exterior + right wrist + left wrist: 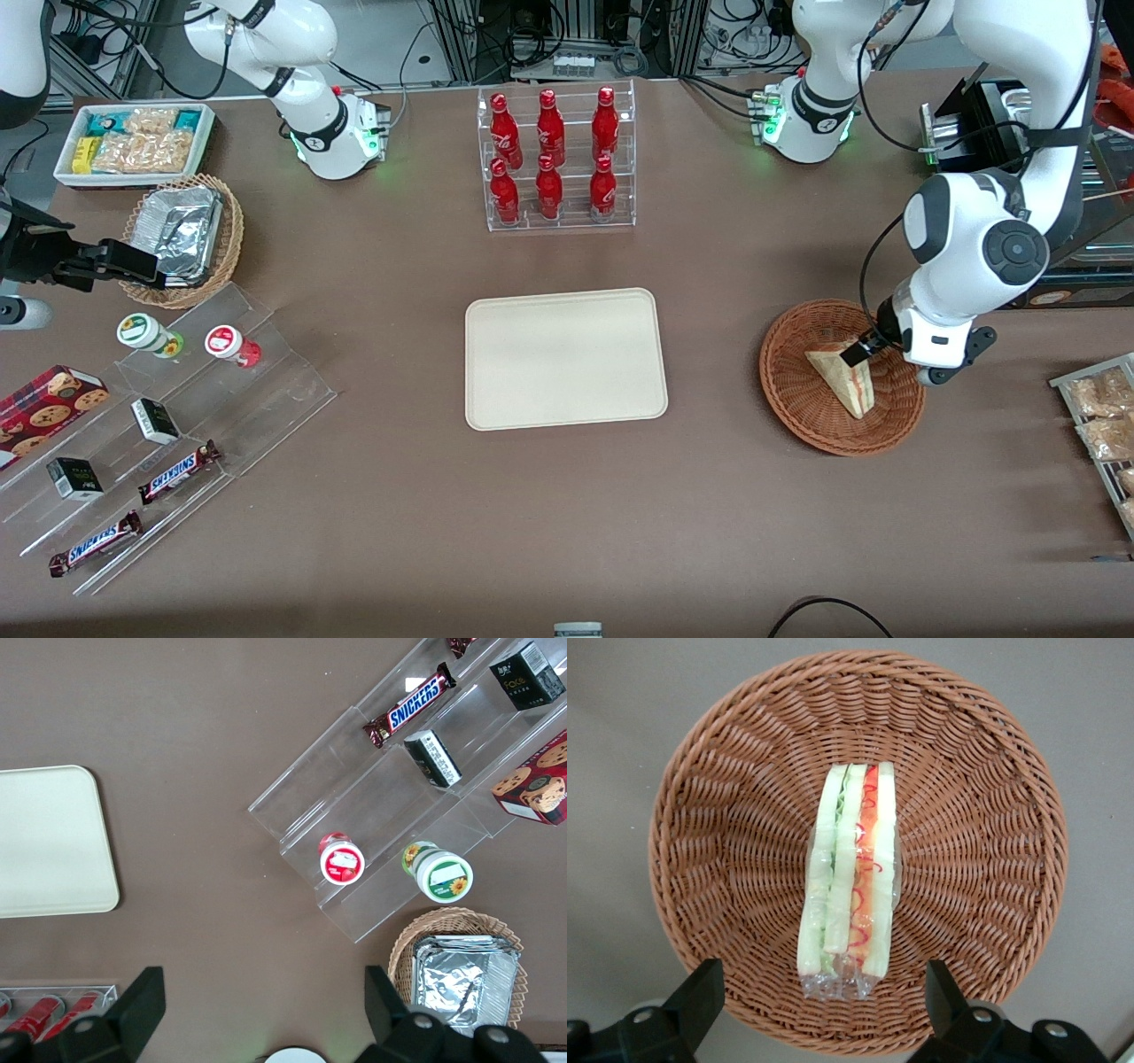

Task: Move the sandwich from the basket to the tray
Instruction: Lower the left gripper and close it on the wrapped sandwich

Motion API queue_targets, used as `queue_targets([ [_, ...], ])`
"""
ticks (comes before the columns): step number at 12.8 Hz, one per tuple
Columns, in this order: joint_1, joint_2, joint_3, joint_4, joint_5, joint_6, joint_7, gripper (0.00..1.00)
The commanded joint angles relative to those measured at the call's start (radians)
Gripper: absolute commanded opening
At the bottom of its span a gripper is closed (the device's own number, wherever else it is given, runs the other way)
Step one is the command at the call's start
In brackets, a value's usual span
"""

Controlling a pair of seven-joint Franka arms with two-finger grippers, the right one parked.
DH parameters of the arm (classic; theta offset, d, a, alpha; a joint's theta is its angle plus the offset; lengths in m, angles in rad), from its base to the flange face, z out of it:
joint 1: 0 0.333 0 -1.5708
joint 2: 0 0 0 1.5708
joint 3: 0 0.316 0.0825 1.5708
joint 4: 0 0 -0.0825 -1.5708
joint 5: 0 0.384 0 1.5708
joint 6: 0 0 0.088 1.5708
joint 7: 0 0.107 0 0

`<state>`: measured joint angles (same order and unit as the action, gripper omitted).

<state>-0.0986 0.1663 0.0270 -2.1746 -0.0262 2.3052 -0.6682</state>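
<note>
Step in hand: the reach for the pick, grasp not yet made. Sandwich (849,873) stands on edge in the basket (802,403), filling edge up toward the wrist camera, wrapped in clear film; in the front view it leans across the basket's middle, point toward the near rim. End effector (824,992) hangs well above the basket, fingers spread wide, one fingertip (700,988) and its mate still high above the sandwich; holding nothing. In the front view one fingertip (858,352) overlaps the sandwich's upper corner, but is still well above it. Next move, as I judge it: lower a good way more so the pads come down over the bread faces, then close across the slim width, gently, as the film looks slippery and the bread soft. Then lift clear of the rim and carry toward the parked arm's end. Tray (565,358) lies bare mid-table, well apart from the basket.
</note>
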Motion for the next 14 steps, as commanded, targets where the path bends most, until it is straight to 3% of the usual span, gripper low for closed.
queue_targets([
  [1,-0.01,0.022,0.005,-0.019,-0.009,0.055,-0.017,1.0],
  [10,-0.01,0.108,0.004,-0.027,-0.009,0.177,-0.028,0.97],
  [12,-0.01,0.122,0.004,-0.036,-0.011,0.198,-0.03,0.75],
  [14,-0.012,0.119,0.004,-0.044,-0.011,0.197,-0.03,0.3],
])
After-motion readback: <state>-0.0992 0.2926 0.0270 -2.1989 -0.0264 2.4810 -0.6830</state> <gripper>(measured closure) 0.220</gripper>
